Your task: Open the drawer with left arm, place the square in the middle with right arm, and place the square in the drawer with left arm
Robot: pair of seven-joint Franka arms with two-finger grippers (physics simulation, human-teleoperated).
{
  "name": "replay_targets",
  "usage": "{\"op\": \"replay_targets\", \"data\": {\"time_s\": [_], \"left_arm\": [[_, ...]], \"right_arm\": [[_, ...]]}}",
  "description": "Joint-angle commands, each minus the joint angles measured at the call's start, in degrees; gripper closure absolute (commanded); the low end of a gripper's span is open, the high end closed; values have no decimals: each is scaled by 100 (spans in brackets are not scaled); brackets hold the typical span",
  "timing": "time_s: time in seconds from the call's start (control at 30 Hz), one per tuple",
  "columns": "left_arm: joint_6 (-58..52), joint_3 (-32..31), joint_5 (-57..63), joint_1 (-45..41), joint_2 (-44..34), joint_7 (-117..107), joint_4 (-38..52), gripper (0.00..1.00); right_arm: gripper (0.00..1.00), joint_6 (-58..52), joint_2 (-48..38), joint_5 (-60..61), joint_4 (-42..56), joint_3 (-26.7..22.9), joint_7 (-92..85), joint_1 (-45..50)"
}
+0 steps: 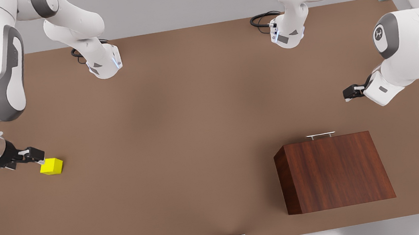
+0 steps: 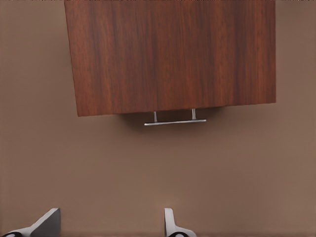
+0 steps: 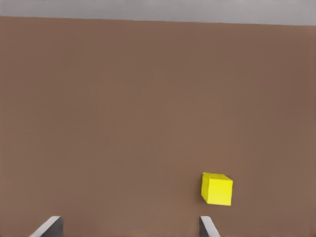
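Two white Franka arms stand at the far edge of a brown worktop [image 1: 179, 137]. The right pincer [image 1: 38, 156] hovers high near the worktop's edge on the front view's left, its fingers [image 3: 49, 227] spread wide and holding nothing. The small yellow square [image 1: 52, 166] rests on the worktop well below that pincer's tips, apart from them; in the right wrist view the square [image 3: 217, 189] sits just ahead of one fingertip and off to the side of the gap between the two.

Toward the worktop's edge on the front view's right, the left pincer [image 1: 346, 94] hangs above the surface, its fingers [image 2: 47, 224] also set wide apart and empty. Near it, toward the worktop's near edge, stands the reddish-brown wooden cabinet [image 1: 332, 172], whose drawer [image 2: 173, 106] is shut, the thin silver bar handle [image 1: 320, 135] facing the far edge and the left pincer. In the left wrist view the handle [image 2: 175, 121] lies well ahead of the spread fingers, untouched.

The middle [image 1: 176, 109] of the worktop lies between the two pincers, well apart from the square.
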Motion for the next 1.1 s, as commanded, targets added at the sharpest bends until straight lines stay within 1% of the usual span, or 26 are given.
{"op": "replay_targets", "data": {"time_s": [0.0, 0.07, 0.13, 0.17, 0.27, 0.3, 0.37, 0.43, 0.47, 0.5, 0.53, 0.63, 0.67, 0.7, 0.8, 0.83, 0.9, 0.97, 1.0, 1.07], "left_arm": [[0, 0, 5, 0, 0, -4, 0, 0], [290, -9, -22, 0, -36, -671, -79, 0], [1176, -26, -118, 0, -281, -2463, -807, 0], [1722, -35, -250, -9, -510, -3105, -1326, 0], [2829, -167, -672, -9, -695, -4283, -2100, 0], [3181, -263, -672, -9, -800, -4574, -2372, 0], [3911, -334, -681, -9, -941, -4987, -2935, 0], [4482, -334, -927, -9, -1029, -5330, -3331, 0], [4676, -334, -1050, -9, -1029, -5348, -3436, 0], [4798, -334, -1050, -9, -1011, -5514, -3515, 0], [5228, -334, -1059, -9, -994, -5821, -3726, 0], [5537, -334, -1270, -9, -871, -6068, -3797, 0], [5669, -334, -1270, -9, -809, -6244, -3806, 0], [5687, -334, -1270, -9, -756, -6358, -3806, 0], [5801, -334, -1349, -9, -660, -6692, -3841, 0], [5810, -334, -1463, -9, -651, -6701, -3841, 0], [5889, -334, -1595, -9, -633, -6736, -3911, 0], [6003, -334, -1850, -9, -642, -6851, -3929, 0], [6012, -334, -1955, -9, -642, -6894, -3946, 0], [6319, -334, -2087, -9, -677, -6939, -4254, 0]], "right_arm": [[0, -12, -3, -6, -1, -1, 1, -16], [0, -12, 15, -173, -10, 8, 36, 28], [0, 14, 6, -199, -36, 8, 45, 37], [0, 146, -3, -217, -246, -1, 36, -16], [0, 849, -91, -349, -1108, -1, 54, -121], [0, 1288, -187, -288, -1713, -1, 97, -332], [0, 1596, -258, -270, -2400, -132, 115, -737], [0, 2466, -258, -279, -3085, -633, 98, -737], [0, 2686, -223, -270, -3270, -739, 106, -737], [0, 2844, -13, -235, -3314, -844, 106, -737], [0, 3142, 312, -235, -3314, -923, 45, -763], [0, 3609, 849, -243, -3323, -923, -385, -833], [0, 3670, 937, -25, -3323, -923, -702, -851], [0, 3679, 1008, 574, -3323, -932, -1000, -886], [0, 3723, 1122, 978, -3314, -932, -1291, -930], [0, 3987, 1175, 1022, -3323, -932, -1519, -939], [0, 4092, 1245, 1022, -3402, -932, -1634, -974], [0, 4338, 1245, 987, -3595, -950, -1739, -983], [0, 4628, 1245, 987, -3771, -959, -1889, -992], [0, 4778, 1272, 987, -3886, -959, -1897, -983]]}}
